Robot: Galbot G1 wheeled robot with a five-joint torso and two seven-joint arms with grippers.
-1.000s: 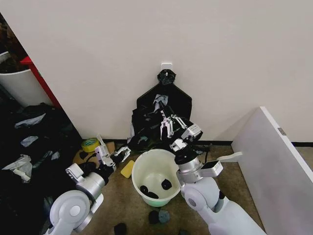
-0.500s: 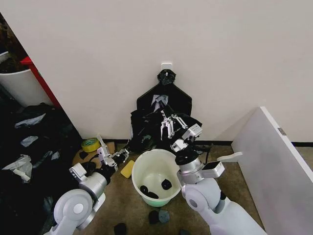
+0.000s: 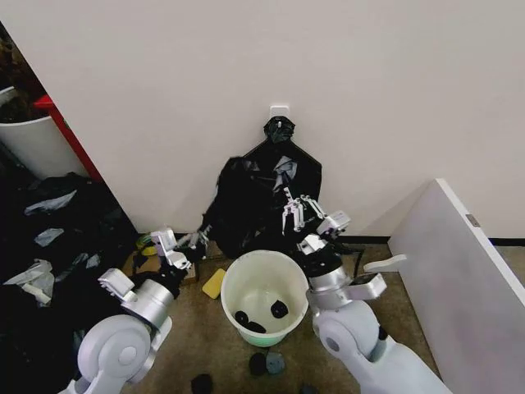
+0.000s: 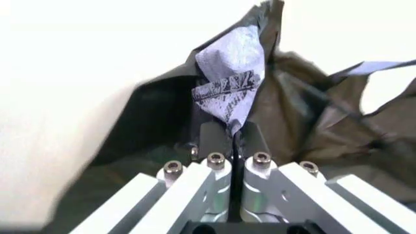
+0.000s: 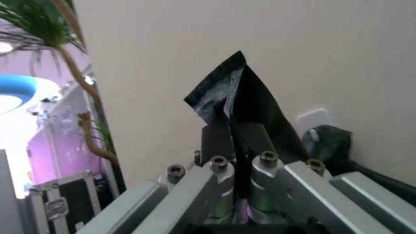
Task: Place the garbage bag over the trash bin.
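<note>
The trash bin [image 3: 262, 254], cream-white with a pale green base, stands on the floor by the wall between my two arms. Behind it, the crinkled black garbage bag [image 3: 244, 203] hangs stretched between my grippers. My left gripper [image 3: 195, 240] is low at the bag's left edge. In the left wrist view it [image 4: 234, 132] is shut on the bag's film [image 4: 286, 112]. My right gripper [image 3: 295, 212] is above the bin's far right rim. The right wrist view shows it [image 5: 233, 130] shut on a black fold of the bag [image 5: 255, 100].
A flat black bundle [image 3: 289, 164] hangs knotted on the wall behind the bag. Small black lumps [image 3: 279, 309] lie in the bin and on the floor [image 3: 267, 363]. A white container with red edging [image 3: 33, 141] and heaped black bags [image 3: 57, 222] are left, a white board [image 3: 459, 279] right.
The left gripper has lifted and the right one has moved slightly right. The bag is now drawn taller and wider behind the bin.
</note>
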